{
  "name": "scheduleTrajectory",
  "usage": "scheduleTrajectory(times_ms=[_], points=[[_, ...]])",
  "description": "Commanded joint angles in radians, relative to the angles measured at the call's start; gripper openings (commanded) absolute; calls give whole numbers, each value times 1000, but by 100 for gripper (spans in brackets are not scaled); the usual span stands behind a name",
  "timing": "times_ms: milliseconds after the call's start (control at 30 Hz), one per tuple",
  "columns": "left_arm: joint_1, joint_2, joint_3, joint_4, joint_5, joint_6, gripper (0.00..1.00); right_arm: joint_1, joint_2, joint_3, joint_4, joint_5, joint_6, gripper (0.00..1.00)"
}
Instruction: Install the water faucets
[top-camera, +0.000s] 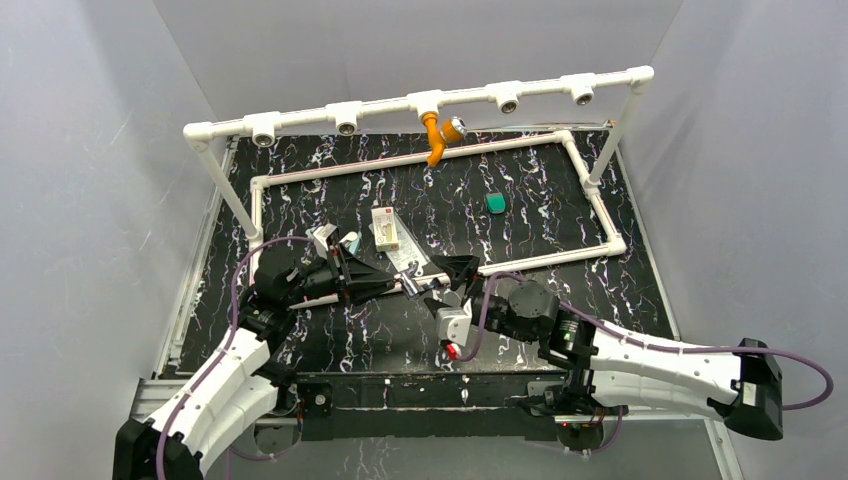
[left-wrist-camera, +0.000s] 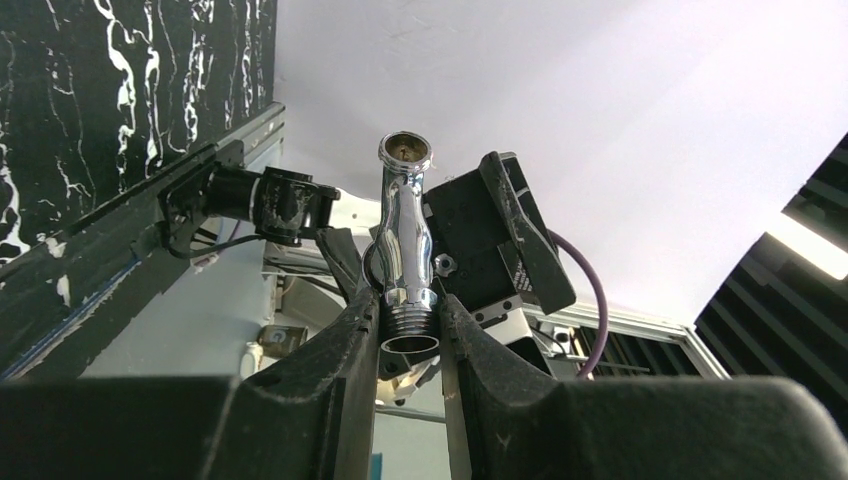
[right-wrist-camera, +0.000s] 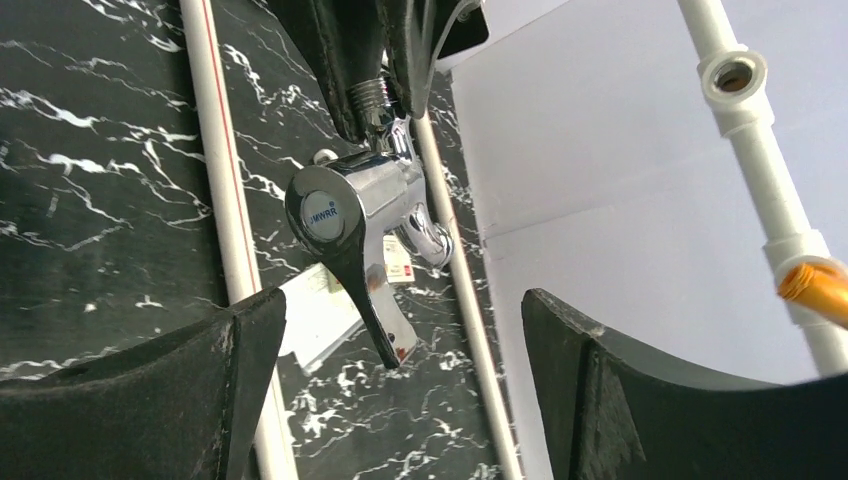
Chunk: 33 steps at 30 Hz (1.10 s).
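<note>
My left gripper (left-wrist-camera: 409, 335) is shut on the threaded end of the chrome faucet (left-wrist-camera: 404, 235), held above the mat near the front middle (top-camera: 412, 285). In the right wrist view the chrome faucet (right-wrist-camera: 350, 215) hangs from the left fingers, its lever handle pointing down between my right fingers. My right gripper (right-wrist-camera: 400, 370) is open, facing the faucet without touching it; it shows in the top view (top-camera: 450, 280). The orange faucet (top-camera: 436, 137) with a shiny knob hangs from the middle tee socket of the raised white pipe (top-camera: 380, 105).
A white pipe frame (top-camera: 590, 195) lies on the black marbled mat. A small green block (top-camera: 495, 203) lies inside it. A small white box (top-camera: 384, 227) and a paper label lie near the grippers. Empty tee sockets (top-camera: 263, 133) line the raised pipe.
</note>
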Motion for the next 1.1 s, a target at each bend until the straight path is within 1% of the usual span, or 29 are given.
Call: scheduleTrajectory(times_ms=[0,200,433,633,800,967,1067], points=[[-3,7,-3,98,46,-58,0,7,34,14,105,8,-157,93],[-14,11,-4,116,52,-74,0,9,68,10,172,19,-282,88],[-27,12,-31,172,59,-112,0,11,116,24,196,18,-396,79],[-33,11,-53,213,63,-139,0,12,140,26,232,8,-449,63],[-36,8,-69,226,64,-146,0,12,162,32,248,2,-454,50],[-38,5,-83,243,65,-157,0,14,180,30,257,1,-446,41],[-39,5,-86,243,64,-158,0,18,187,29,265,-2,-442,37]])
